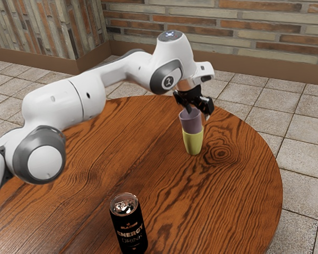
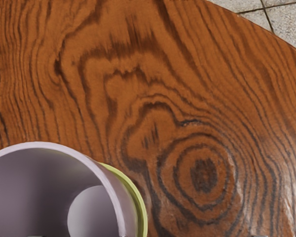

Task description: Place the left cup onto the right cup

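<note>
Closest to us stands a black can [image 1: 128,222], at the near edge of the round wooden table [image 1: 238,201]. It has a shiny top, and the writing on its side says "ENERGY" and under that "DRINK". No other words can be read anywhere.

Farther back, near the middle of the table, are the two cups. The purple cup [image 1: 191,123] sits inside the yellow-green cup [image 1: 193,142], with its top half sticking out. Both stand straight up, and the stack is well apart from the can. I think the purple one is the cup that had to go on the other, so that job looks done.

The black claw [image 1: 195,108] is right at the purple cup's rim. It looks spread wide, with one finger at each side of the rim. It does not look like it is pinching anything.

Seen from the hand, the purple cup [image 2: 39,182] is just under the claw. It is empty, and a thin strip of the yellow-green cup [image 2: 138,207] peeks out around it.

The purple cup looks light, hard and smooth, like plastic. It could slip or tip if bumped, because it is tall and has thin walls. I think the best place to hold it is the rim, with one finger inside and one outside. A gentle squeeze should be enough. Lifting the claw straight up should keep the stack from falling over.
</note>
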